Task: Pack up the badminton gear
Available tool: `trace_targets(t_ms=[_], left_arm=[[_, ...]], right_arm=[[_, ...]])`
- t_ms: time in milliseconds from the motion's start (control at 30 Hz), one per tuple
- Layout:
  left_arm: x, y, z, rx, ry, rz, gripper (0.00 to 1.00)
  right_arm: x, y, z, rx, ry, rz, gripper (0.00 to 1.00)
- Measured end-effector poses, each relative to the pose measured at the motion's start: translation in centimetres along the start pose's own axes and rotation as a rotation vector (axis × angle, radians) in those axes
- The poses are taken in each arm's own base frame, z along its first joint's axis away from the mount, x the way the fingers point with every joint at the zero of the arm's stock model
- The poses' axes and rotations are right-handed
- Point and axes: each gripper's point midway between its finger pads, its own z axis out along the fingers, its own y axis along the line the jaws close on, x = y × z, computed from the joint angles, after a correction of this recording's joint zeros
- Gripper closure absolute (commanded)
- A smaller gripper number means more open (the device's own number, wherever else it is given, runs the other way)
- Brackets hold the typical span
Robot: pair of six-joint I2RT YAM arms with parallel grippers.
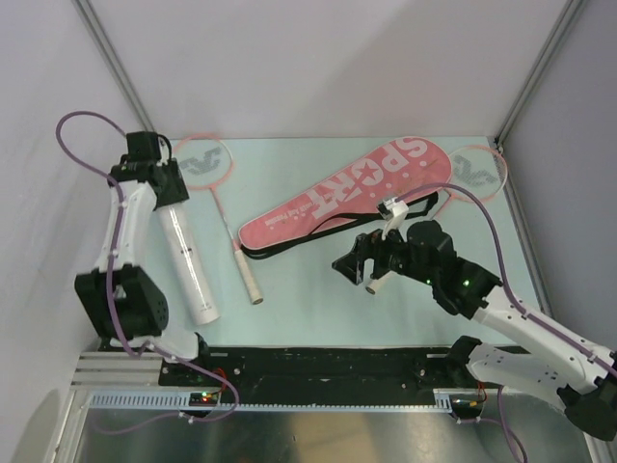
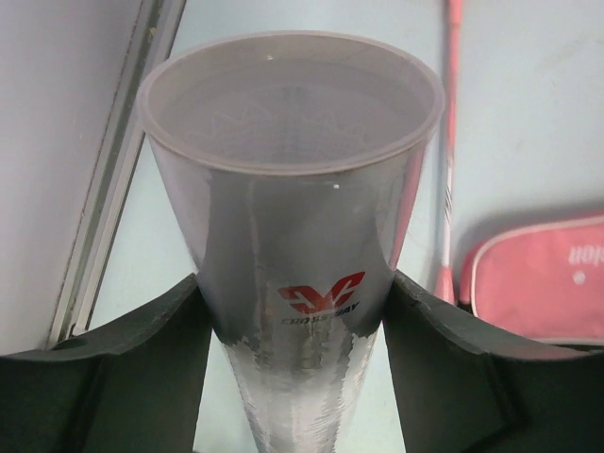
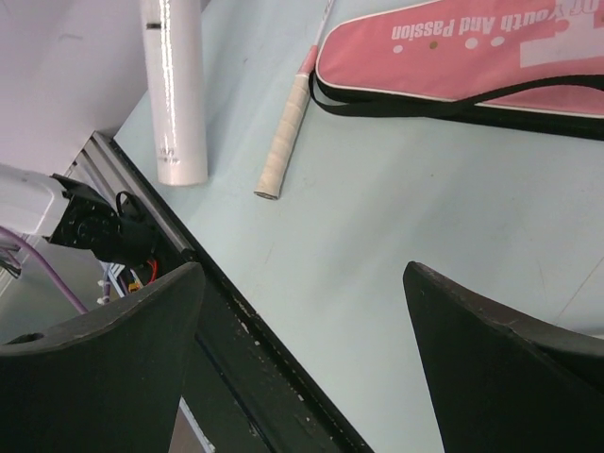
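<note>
Pink racket-shaped fabric bag (image 1: 347,193): lies flat on the pale blue-green table top (image 1: 318,318) with its white "SPORT" lettering facing up. The wide end points far right and the narrow end near left.
Black strap (image 1: 308,236): runs along the near edge of the bag and touches it.
Long white plastic tube (image 1: 188,265): lies well left of the bag, running from far to near. Its open mouth faces the left wrist camera and a red logo shows on its side. Its far end is lifted off the table.
Left gripper (image 1: 162,185): clamped on the far end of the tube, with one dark finger (image 2: 123,368) pressed against each side.
First pink-framed racket with white wrapped handle (image 1: 249,275): lies between the tube and the bag. Its head is at the far side and its handle end is just beside the bag's narrow end.
Second pink-framed racket (image 1: 474,172): only the head shows clearly, just past the bag's wide end. The rest is mostly hidden by the bag and the right arm.
Right gripper (image 1: 359,265): hovers on the near side of the bag's middle. Its jaws stand wide apart with nothing between them and bare table below.
</note>
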Motion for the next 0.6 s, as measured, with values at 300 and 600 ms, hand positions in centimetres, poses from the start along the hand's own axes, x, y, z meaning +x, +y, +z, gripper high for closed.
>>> trace_targets(t_ms=[300, 600], left_arm=[[-0.5, 0.0, 9.6, -0.061, 0.168, -0.002, 0.37], [2.9, -0.1, 15.9, -0.104, 0.319, 0.014, 0.22]], right_arm=[[-0.8, -1.3, -2.1, 0.029, -0.074, -0.035, 0.06], [-2.4, -3.5, -3.4, 0.101, -0.151, -0.057, 0.06]])
